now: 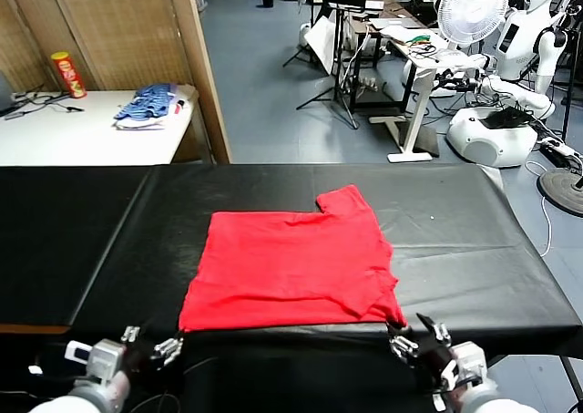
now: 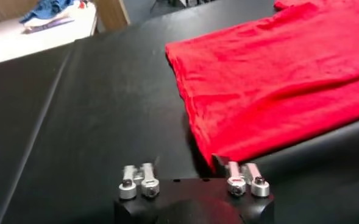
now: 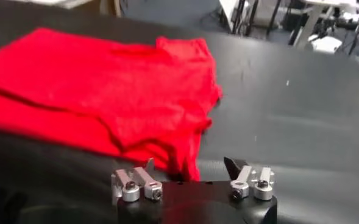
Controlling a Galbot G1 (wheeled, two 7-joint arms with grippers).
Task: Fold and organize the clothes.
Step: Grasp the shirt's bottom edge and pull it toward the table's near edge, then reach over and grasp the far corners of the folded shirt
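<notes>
Both open claws, left claw (image 1: 146,347) and right claw (image 1: 416,338), flank the T-shirt's (image 1: 291,267) near corners.

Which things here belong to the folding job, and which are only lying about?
Belonging to the job:
red T-shirt, partly folded on the black table
left gripper, jaws open
right gripper, jaws open

Only lying about:
blue-and-white fabric pile
red can
white fan

I see a plain bright red cotton T-shirt (image 1: 291,267) at frame centre on the glossy black-covered bench (image 1: 455,249). Upper left, a blue-and-white fabric pile (image 1: 148,105) lies beside a red-and-yellow tube can (image 1: 68,74) on a white table (image 1: 82,135).
</notes>
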